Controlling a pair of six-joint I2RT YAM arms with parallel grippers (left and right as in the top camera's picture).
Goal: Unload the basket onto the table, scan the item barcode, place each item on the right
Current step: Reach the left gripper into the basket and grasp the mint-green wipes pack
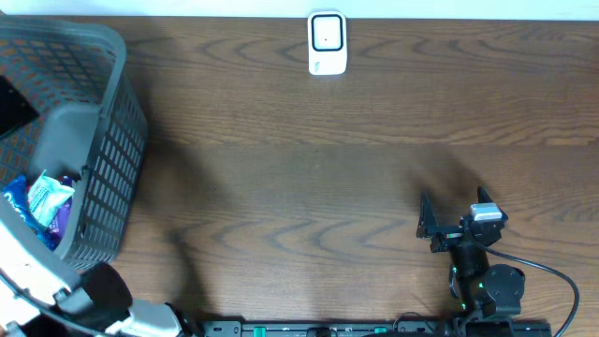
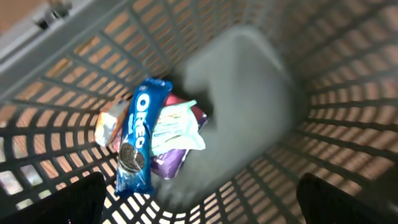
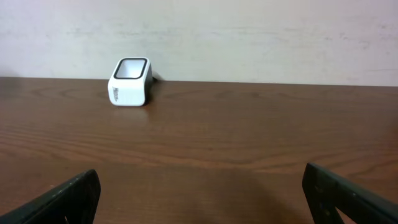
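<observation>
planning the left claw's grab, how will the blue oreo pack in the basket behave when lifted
The Oreo pack is a long, glossy film sleeve, so it is probably light and slippery. It looks filled out, so it is likely fairly stiff. It rests on other packets, so a nudge may shift it.

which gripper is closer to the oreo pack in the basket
Left. The left gripper hangs open over the Oreo pack in the basket; the right gripper sits open far across the table, outside the basket.
</observation>
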